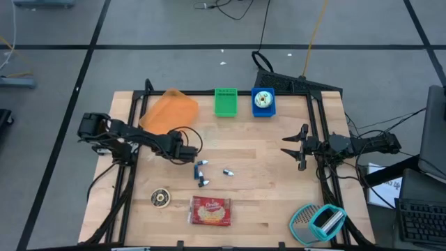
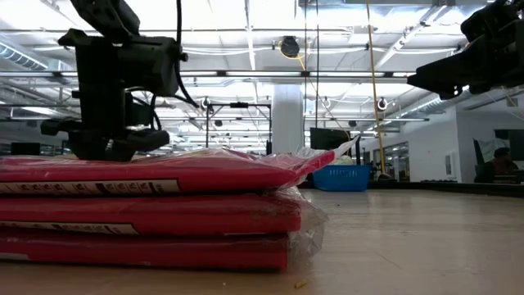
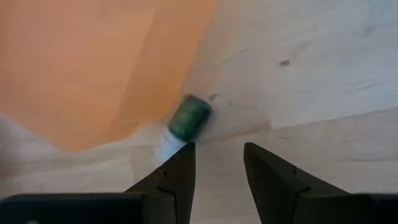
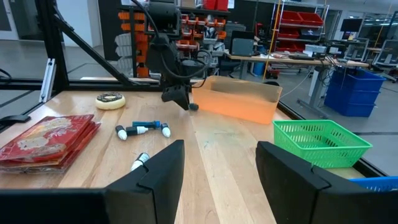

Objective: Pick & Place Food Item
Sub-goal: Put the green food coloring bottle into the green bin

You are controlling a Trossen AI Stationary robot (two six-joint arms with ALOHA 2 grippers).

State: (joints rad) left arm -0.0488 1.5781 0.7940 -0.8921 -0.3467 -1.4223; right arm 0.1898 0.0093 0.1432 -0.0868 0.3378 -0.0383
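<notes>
Pale wood makes up the table, flat and faintly grained, so anything small on it can skid if nudged. On it lies the orange tray, smooth, translucent and thin-walled. The left gripper hangs steeply over the tray's near edge with its fingers narrowly parted and nothing between them. The piece it seems to be after, a small white tube with a green cap, lies on the wood touching the tray's rim, just ahead of one fingertip and off the gap's centre. To do this step well, I would shift the gripper sideways until the tube sits squarely between the fingers. I would also set them across its round body (it will likely roll) and keep the tray-side finger off the flexible rim before closing. The red food packet at the table's front edge is a flat, crinkly film-wrapped stack, untouched. The green basket is a slotted plastic box. The right gripper waits level at the table's right side, fingers wide and empty.
</notes>
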